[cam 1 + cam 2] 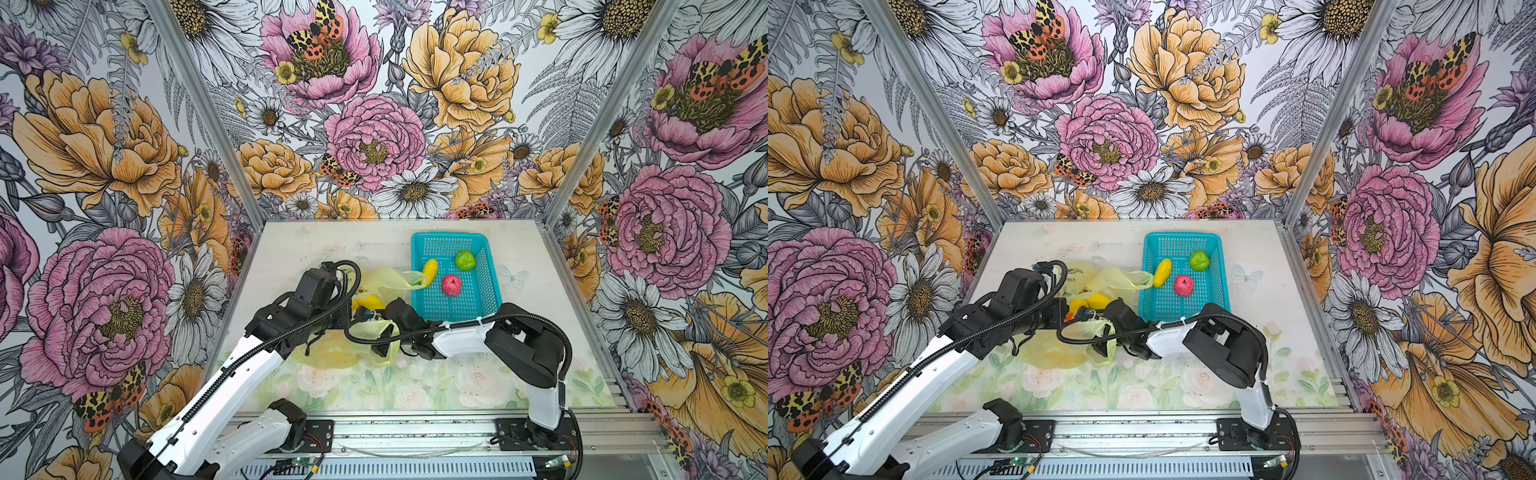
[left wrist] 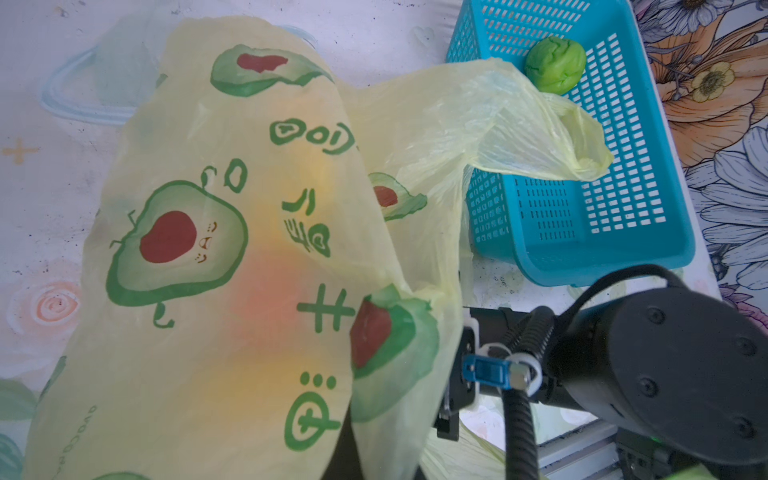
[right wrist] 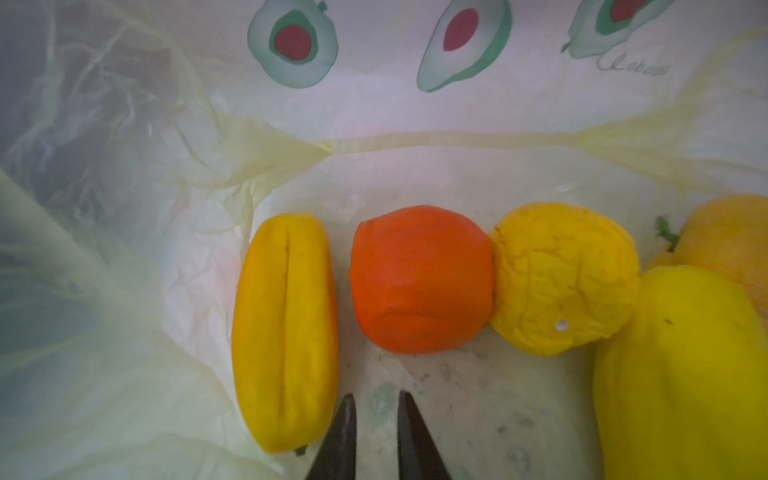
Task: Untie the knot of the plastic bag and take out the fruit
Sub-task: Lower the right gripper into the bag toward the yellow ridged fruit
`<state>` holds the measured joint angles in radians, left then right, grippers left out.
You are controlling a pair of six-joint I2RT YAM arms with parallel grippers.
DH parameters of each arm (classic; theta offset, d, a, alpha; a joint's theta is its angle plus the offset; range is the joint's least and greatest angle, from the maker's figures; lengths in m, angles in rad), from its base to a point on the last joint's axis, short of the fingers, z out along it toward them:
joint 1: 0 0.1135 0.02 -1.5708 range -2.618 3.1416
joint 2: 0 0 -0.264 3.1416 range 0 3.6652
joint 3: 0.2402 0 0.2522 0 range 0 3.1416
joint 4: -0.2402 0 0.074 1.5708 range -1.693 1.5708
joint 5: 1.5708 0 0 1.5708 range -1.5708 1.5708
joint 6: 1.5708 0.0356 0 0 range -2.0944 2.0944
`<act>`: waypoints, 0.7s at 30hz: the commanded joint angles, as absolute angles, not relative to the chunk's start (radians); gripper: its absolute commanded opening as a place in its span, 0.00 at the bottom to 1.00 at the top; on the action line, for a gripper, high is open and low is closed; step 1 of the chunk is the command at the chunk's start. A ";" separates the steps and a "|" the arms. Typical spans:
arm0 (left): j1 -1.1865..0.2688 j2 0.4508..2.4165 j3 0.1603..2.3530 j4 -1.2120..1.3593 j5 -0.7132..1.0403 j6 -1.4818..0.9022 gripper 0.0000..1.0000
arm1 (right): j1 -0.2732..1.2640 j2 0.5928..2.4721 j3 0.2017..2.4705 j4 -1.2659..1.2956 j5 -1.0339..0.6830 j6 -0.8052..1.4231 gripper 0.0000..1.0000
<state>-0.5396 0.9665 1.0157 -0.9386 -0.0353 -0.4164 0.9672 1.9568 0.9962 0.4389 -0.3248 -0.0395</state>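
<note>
Near the table's (image 1: pixel 332 241) middle, just beside the teal basket (image 1: pixel 416 270), the plastic bag (image 2: pixel 199 332) is clenched in the left gripper (image 2: pixel 340 453). The right gripper (image 3: pixel 376 415), slightly parted and empty, faces the orange (image 3: pixel 419 278) inside.

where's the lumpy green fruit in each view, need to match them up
Both top views: green fruit lies inside the teal basket, toward its far right corner.
Left wrist: green fruit in the basket, just beyond the plastic bag handle.
Right wrist: not in it.
Shared landmark: the teal basket.
</note>
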 commanded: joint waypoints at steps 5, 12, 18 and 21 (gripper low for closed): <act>-0.548 0.949 1.032 -0.945 -0.050 -0.425 0.00 | 0.986 2.017 1.060 0.412 -0.370 -0.079 0.48; -0.548 0.946 1.031 -0.944 -0.050 -0.425 0.00 | 1.028 2.045 1.108 0.359 -0.427 -0.109 0.67; -0.550 0.943 1.031 -0.944 -0.051 -0.426 0.00 | 1.040 2.033 1.106 0.390 -0.466 -0.075 0.76; -0.549 0.943 1.031 -0.943 -0.051 -0.427 0.00 | 1.043 2.027 1.112 0.391 -0.462 -0.058 0.82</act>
